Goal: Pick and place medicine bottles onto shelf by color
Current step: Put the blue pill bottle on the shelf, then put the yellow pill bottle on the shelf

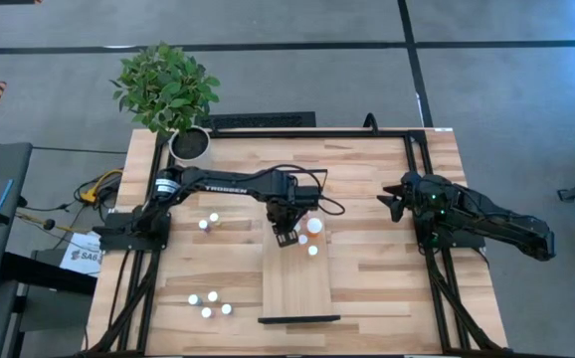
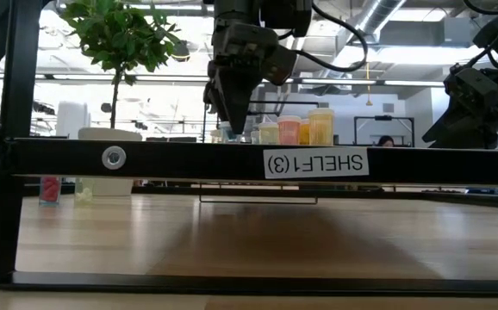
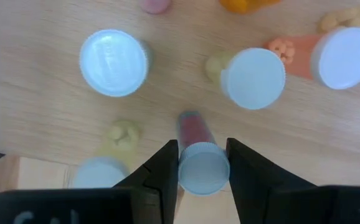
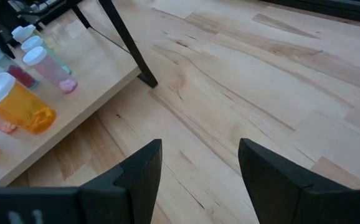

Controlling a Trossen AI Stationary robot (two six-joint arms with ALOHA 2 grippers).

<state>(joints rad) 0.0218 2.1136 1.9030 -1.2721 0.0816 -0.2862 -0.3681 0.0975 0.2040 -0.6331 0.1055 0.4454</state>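
Where the overhead camera looks straight down, the left gripper (image 1: 287,237) hangs over the far end of the shelf (image 1: 295,283), a light-wood panel lying at six o'clock of the table's middle. At least three white-capped bottles (image 1: 313,227) stand just at three o'clock of the gripper on the shelf. Two more loose bottles (image 1: 208,221) sit at nine o'clock, well apart from it, and a cluster of four bottles (image 1: 209,302) lies near seven o'clock on the table (image 1: 377,209). Right gripper (image 1: 395,202) waits at the table's three o'clock edge. Potted plant (image 1: 165,89) at eleven o'clock.

Low view: black shelf frame (image 2: 232,162) crosses the picture, its label reading upside down. Left gripper (image 2: 229,116) comes down from above to the shelf top; beside it, a row of pale yellow, pink and orange bottles (image 2: 289,130). Right arm's gripper (image 2: 473,99) is up at three o'clock, off the shelf.

Left wrist view: fingers (image 3: 164,171) are clamped on a small red-bodied bottle (image 3: 198,165), white cap between them. Around it, a white cap (image 3: 113,62), a pale yellow bottle (image 3: 250,77), a peach one (image 3: 336,56).

Right wrist view: fingers (image 4: 139,174) stand apart over bare wood, holding nothing. The shelf end with an orange bottle (image 4: 15,99) and pink bottles (image 4: 46,67) shows farther off.
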